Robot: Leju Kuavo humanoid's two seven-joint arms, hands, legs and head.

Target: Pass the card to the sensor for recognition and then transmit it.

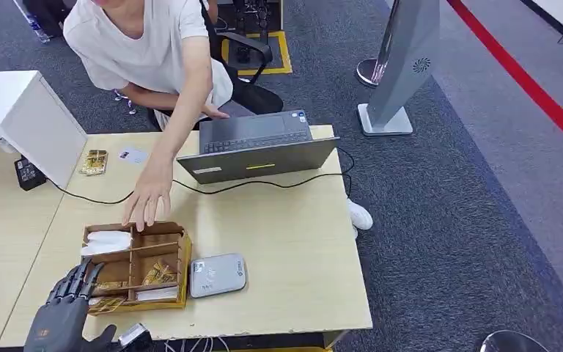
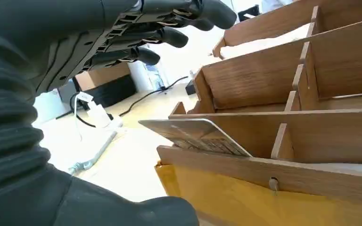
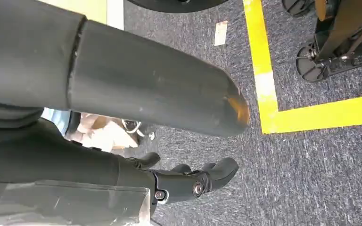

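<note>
Left hand (image 1: 64,312), fingers spread and empty, hovers just beside the wooden organizer (image 1: 185,275) holding a card (image 2: 193,135); right hand (image 3: 188,181) hangs open, empty.

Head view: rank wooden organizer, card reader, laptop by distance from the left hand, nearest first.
From the left hand:
1. Wooden organizer, right beside the fingers at the table's near edge.
2. Card reader, just past the organizer's right side.
3. Laptop, at the table's far edge.
</note>
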